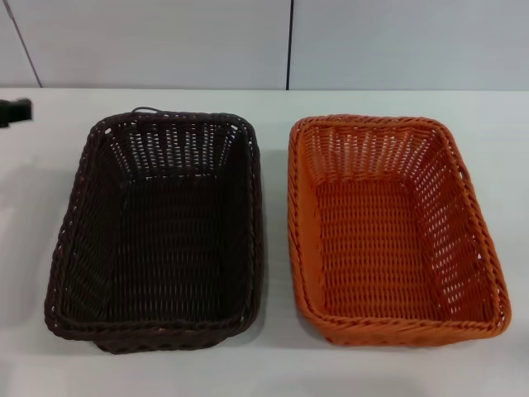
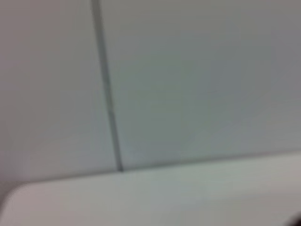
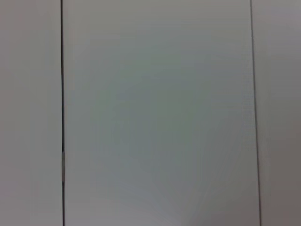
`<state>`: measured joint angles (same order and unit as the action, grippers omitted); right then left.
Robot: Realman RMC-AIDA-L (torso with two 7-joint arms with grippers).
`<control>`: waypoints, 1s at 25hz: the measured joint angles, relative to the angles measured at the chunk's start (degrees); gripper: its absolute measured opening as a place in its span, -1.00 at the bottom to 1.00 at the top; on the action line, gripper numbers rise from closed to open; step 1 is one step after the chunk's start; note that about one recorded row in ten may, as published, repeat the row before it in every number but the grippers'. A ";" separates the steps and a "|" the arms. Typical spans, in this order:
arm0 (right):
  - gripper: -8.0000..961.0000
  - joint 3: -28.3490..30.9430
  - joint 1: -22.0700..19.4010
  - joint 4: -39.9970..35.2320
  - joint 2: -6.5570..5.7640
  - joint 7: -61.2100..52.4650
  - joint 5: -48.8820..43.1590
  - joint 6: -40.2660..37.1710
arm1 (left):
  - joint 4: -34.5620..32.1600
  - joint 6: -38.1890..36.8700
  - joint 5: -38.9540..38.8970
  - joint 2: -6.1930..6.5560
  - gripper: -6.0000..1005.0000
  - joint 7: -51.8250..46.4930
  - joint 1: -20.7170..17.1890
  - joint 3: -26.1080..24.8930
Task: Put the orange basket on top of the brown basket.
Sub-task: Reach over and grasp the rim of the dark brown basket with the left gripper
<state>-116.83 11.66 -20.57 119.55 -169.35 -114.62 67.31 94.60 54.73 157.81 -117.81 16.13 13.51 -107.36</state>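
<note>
The brown basket [image 1: 157,231] sits on the white table [image 1: 273,364], left of centre in the head view, upright and empty. The orange basket [image 1: 388,227] sits beside it on the right, upright and empty, with a narrow gap between them. A small dark part at the far left edge of the head view looks like my left gripper [image 1: 12,110]; it is well clear of the brown basket. My right gripper is out of view. Both wrist views show only wall panels, and the left wrist view also shows a strip of table [image 2: 141,197].
A pale panelled wall [image 1: 289,41] stands behind the table's far edge. Both baskets lie close to the table's far edge. A thin dark cord [image 1: 145,109] shows behind the brown basket's far rim.
</note>
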 joint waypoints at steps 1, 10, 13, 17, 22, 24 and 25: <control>0.56 0.02 0.35 0.30 -0.14 0.00 0.01 -1.30 | 0.00 0.00 0.00 0.00 0.58 0.00 0.00 0.00; 0.56 0.03 1.10 0.87 -0.26 0.03 0.02 -3.76 | 6.66 20.09 0.19 -0.15 0.57 -0.69 4.67 0.87; 0.56 0.03 1.10 0.94 -0.28 0.04 0.02 -3.97 | 6.56 20.86 0.20 -0.17 0.57 -0.81 4.85 1.20; 0.56 0.03 1.09 1.05 -0.29 0.06 0.02 -4.03 | 5.24 23.78 0.19 -0.25 0.57 -3.70 5.86 3.61; 0.56 0.02 1.08 1.12 -0.29 0.08 0.00 -4.04 | 4.15 24.16 0.45 -0.30 0.57 -4.80 6.28 5.42; 0.56 -0.01 1.06 1.18 -0.29 0.08 -0.02 -4.04 | 0.09 24.56 0.46 -0.28 0.56 -5.30 7.76 7.25; 0.56 -0.01 1.06 1.18 -0.29 0.08 -0.02 -4.04 | 0.09 24.56 0.46 -0.28 0.56 -5.30 7.76 7.25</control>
<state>-116.84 12.72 -19.39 119.26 -169.27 -114.64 63.27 94.69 79.30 158.27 -118.09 10.83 21.27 -100.11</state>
